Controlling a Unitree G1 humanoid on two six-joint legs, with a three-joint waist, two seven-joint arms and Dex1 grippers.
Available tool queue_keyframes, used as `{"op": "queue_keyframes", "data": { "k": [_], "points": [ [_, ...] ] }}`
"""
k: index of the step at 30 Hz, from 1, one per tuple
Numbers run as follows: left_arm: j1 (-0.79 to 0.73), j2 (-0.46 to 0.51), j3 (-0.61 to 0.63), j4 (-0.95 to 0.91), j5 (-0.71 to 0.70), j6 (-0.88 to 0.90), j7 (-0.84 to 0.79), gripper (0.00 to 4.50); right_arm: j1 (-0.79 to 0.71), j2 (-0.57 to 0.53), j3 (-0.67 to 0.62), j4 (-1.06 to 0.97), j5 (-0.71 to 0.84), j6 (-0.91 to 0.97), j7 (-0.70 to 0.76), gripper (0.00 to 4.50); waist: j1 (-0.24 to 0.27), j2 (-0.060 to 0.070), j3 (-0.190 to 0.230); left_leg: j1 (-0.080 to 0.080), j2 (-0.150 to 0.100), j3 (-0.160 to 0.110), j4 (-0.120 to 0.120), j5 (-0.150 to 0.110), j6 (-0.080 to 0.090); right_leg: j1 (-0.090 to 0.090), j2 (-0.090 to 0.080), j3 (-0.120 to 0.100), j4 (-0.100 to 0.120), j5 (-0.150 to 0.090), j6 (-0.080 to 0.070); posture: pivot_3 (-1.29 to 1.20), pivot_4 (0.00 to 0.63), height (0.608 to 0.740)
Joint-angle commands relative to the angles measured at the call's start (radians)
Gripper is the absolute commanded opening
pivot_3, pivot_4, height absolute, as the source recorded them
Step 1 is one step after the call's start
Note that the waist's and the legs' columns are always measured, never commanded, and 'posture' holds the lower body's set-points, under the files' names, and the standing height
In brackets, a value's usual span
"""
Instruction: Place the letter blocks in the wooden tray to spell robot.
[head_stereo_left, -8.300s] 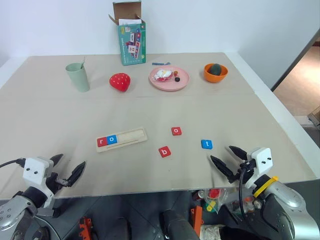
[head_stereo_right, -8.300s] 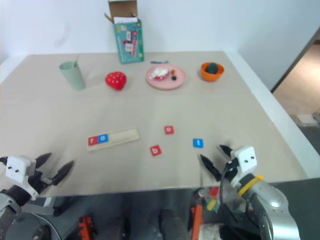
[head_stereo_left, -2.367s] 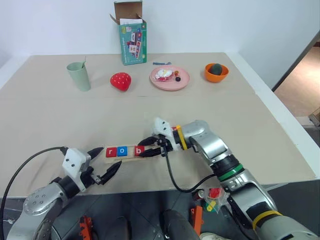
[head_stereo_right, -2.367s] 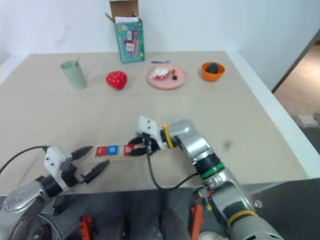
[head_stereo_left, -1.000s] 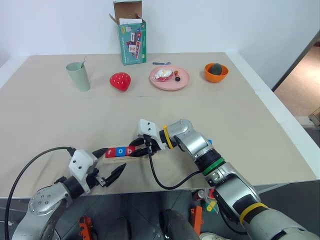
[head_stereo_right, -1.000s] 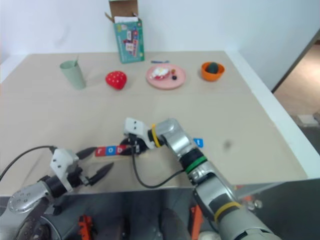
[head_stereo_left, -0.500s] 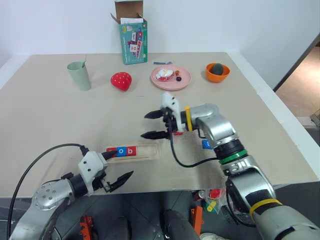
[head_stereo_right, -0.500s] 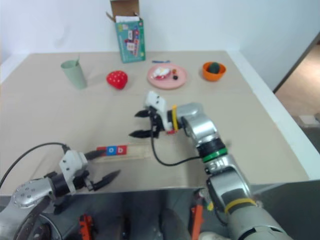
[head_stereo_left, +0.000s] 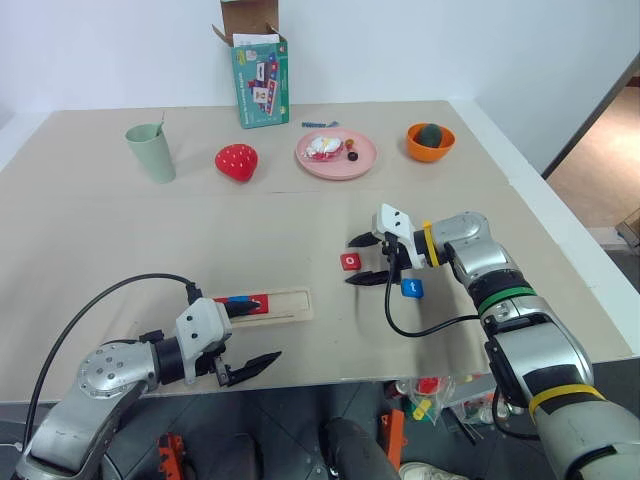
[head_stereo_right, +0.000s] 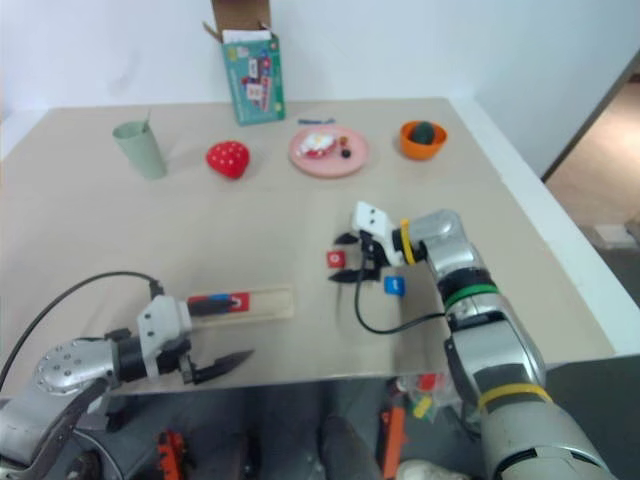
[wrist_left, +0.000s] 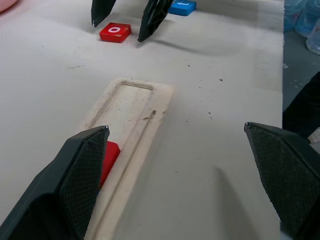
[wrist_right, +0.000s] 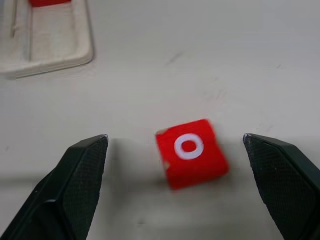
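1. Left eye view: the right gripper (head_stereo_left: 366, 262), which a second ago was at the long pale-wood tray (head_stereo_left: 285, 303), now hangs wide open over the small red square "o" tile (head_stereo_left: 350, 262).
2. A blue letter tile (head_stereo_left: 411, 289) lies just beside it.
3. Near the table's front edge, the left gripper (head_stereo_left: 247, 337) is open and empty beside the tray, bare tabletop around it.

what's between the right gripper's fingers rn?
The red o block, lying flat on the table, with gaps to both fingers of the open right gripper. Clearest in the right wrist view.
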Motion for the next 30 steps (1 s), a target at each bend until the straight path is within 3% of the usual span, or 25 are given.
{"op": "queue_keyframes", "data": {
  "k": [1,17,26,30],
  "points": [
    [0.008,0.006,-0.007,-0.032,0.003,-0.002,0.004,4.5,-0.049,0.02,-0.028,0.039,-0.002,-0.04,-0.021,4.23,0.0,0.0,0.0,0.0,0.0,0.0,0.0,0.0,0.0,0.0,0.0,0.0,0.0,0.0,0.0,0.0,0.15,0.74],
    [0.034,0.011,-0.012,-0.045,0.011,0.001,0.024,4.5,-0.037,0.03,-0.027,0.086,-0.015,-0.054,0.021,4.23,0.0,0.0,0.0,0.0,0.0,0.0,0.0,0.0,0.0,0.001,0.0,0.0,0.0,0.0,0.0,0.0,0.15,0.74],
    [0.019,0.009,-0.025,-0.015,0.025,-0.012,0.017,4.5,0.053,0.005,-0.006,-0.09,0.017,0.076,0.172,4.23,0.0,0.0,0.0,0.0,0.0,-0.001,0.0,0.0,0.0,0.001,0.0,-0.001,0.0,0.0,0.0,0.0,0.15,0.74],
    [0.013,0.005,-0.031,-0.007,0.029,-0.013,0.013,4.5,0.128,-0.002,-0.008,-0.219,0.033,0.123,0.158,4.23,0.001,0.001,0.0,0.001,0.0,-0.002,0.0,0.0,0.0,0.002,0.0,-0.001,0.0,0.0,0.0,0.0,0.15,0.74]
  ]
}}
